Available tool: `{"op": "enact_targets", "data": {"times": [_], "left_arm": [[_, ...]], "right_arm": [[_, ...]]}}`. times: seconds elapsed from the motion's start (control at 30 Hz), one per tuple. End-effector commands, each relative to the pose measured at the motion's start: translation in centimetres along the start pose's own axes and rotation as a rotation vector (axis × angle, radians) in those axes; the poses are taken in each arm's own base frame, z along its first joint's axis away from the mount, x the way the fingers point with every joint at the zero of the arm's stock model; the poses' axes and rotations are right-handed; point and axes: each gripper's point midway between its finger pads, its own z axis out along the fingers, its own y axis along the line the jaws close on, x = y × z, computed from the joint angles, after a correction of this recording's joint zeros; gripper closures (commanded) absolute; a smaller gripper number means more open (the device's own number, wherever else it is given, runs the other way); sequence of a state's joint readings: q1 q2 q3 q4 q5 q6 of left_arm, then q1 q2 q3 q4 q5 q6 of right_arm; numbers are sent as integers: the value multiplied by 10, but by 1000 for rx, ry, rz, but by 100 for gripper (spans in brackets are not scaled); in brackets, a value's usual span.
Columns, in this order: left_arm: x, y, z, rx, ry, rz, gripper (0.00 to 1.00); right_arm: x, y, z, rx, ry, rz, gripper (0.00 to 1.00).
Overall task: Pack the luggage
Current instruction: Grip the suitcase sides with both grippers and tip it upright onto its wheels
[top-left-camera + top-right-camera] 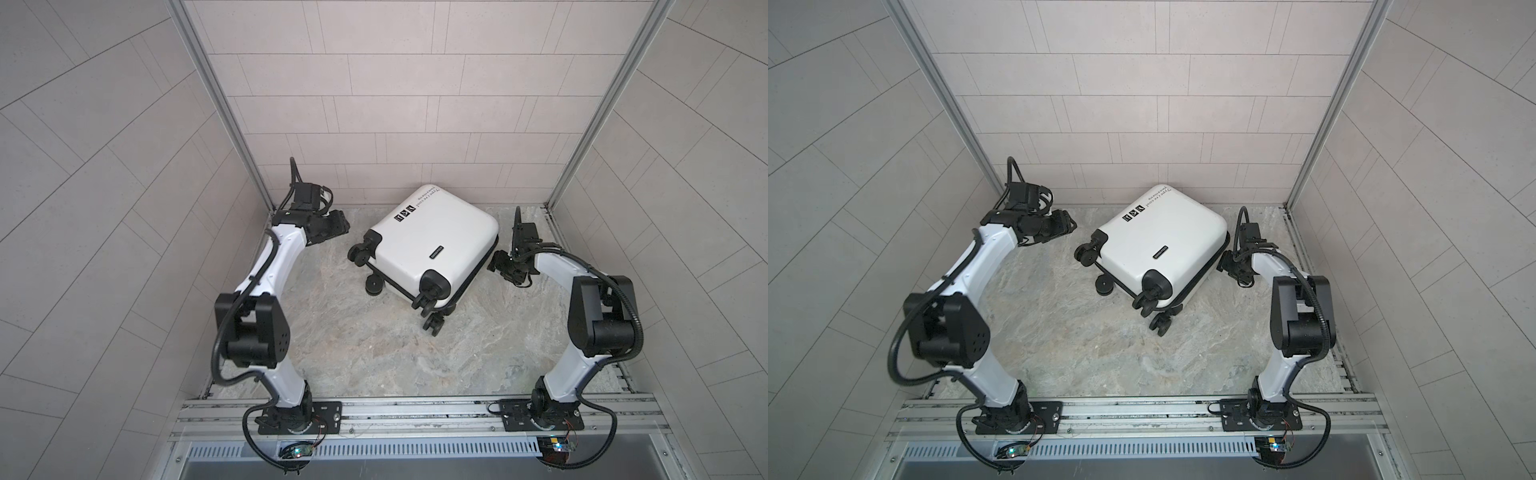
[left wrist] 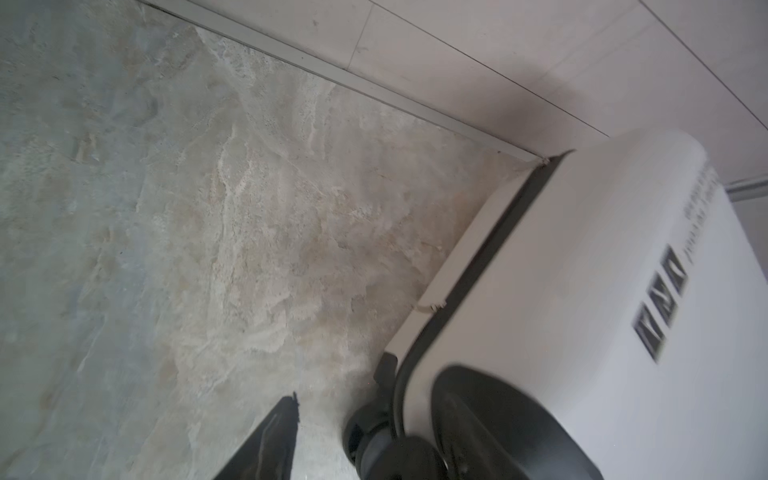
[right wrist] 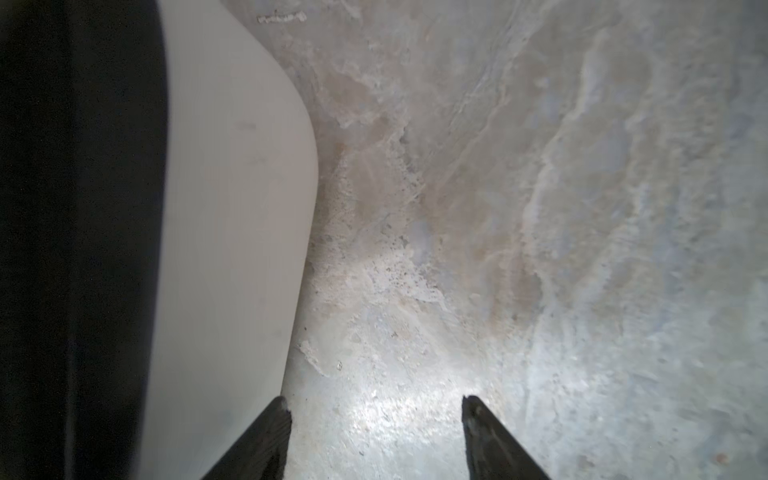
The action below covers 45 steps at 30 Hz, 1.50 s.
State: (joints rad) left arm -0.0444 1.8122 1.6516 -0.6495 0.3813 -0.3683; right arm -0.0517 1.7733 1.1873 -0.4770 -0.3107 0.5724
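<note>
Luggage position: the luggage lies flat on the table, printed shell face up. It sits from table centre toward 1 o'clock, skewed, with its wheels pointing to 7 o'clock.
Lid: the 2 shells are together. The zipper trim reads as 1 closed black seam in the left wrist view; where the slider sits cannot be told.
Left gripper: the left gripper hovers at 10 o'clock of the luggage, near the wheel end and apart from it. Both fingers show in its wrist view, spread apart. Nothing is seen held.
Right gripper: the right gripper is at 3 o'clock of the luggage, just beside its side wall. Its fingers are spread apart with bare table between them, and it holds nothing.
Progress (judged): only the luggage shows on the table, and it is closed, so loading looks done. Left, if anything: confirm the zip is fully run.
Edges: the far corner at 12 o'clock sits close against the back wall; contact cannot be told.
Open room: wide bare table from 5 to 8 o'clock. There is a narrow strip at 3 o'clock, where the right arm works, and none at 12 o'clock.
Risk (judged): a push toward 12 o'clock would jam the corner against the wall.
</note>
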Motion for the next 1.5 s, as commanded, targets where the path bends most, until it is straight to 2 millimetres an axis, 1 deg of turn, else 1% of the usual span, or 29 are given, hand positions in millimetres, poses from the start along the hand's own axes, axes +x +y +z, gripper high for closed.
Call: {"op": "enact_targets", "data": {"times": [0.0, 0.1, 0.17, 0.2, 0.3, 0.4, 0.5, 0.53, 0.57, 0.67, 0.77, 0.83, 0.93, 1.0, 1.1, 1.17, 1.3, 1.37, 1.47], "left_arm": [[8, -9, 28, 87, 150, -3, 42], [20, -17, 52, 159, 256, -16, 44], [29, -19, 59, 174, 295, -10, 44], [34, -22, 60, 191, 308, -8, 44], [47, -31, 57, 237, 340, -2, 46], [62, -38, 45, 277, 359, 0, 47], [79, -38, 34, 288, 355, -14, 48], [85, -37, 31, 289, 352, -23, 48], [93, -34, 28, 287, 353, -37, 49], [114, -32, 22, 285, 341, -53, 49], [137, -33, 20, 270, 363, -36, 49], [144, -33, 20, 272, 358, -35, 49], [145, -33, 16, 275, 341, -40, 49], [142, -34, 11, 272, 318, -30, 49], [133, -34, -2, 249, 264, -17, 48], [127, -34, -12, 230, 223, -2, 46], [120, -28, -39, 171, 126, 36, 44], [121, -25, -53, 149, 90, 54, 44], [127, -20, -73, 122, 35, 75, 43]], "right_arm": [[-11, 10, 1, -22, 3, 8, 32], [-20, 25, 7, -50, 9, 3, 33], [-24, 39, 13, -67, 27, -18, 33], [-25, 48, 16, -73, 37, -37, 33], [-28, 75, 25, -93, 60, -89, 33], [-29, 104, 35, -117, 84, -132, 33], [-31, 130, 44, -132, 95, -168, 33], [-30, 135, 47, -130, 102, -175, 33], [-32, 145, 49, -137, 101, -187, 33], [-34, 161, 55, -145, 111, -202, 33], [-33, 171, 57, -143, 115, -221, 31], [-35, 170, 54, -136, 110, -223, 30], [-44, 162, 41, -117, 80, -222, 28], [-49, 156, 29, -111, 61, -212, 27], [-57, 142, 4, -83, 13, -210, 27], [-60, 131, -13, -47, -25, -216, 27], [-62, 108, -45, 14, -100, -214, 28], [-57, 99, -57, 36, -125, -221, 28], [-45, 88, -73, 50, -149, -232, 28]]}}
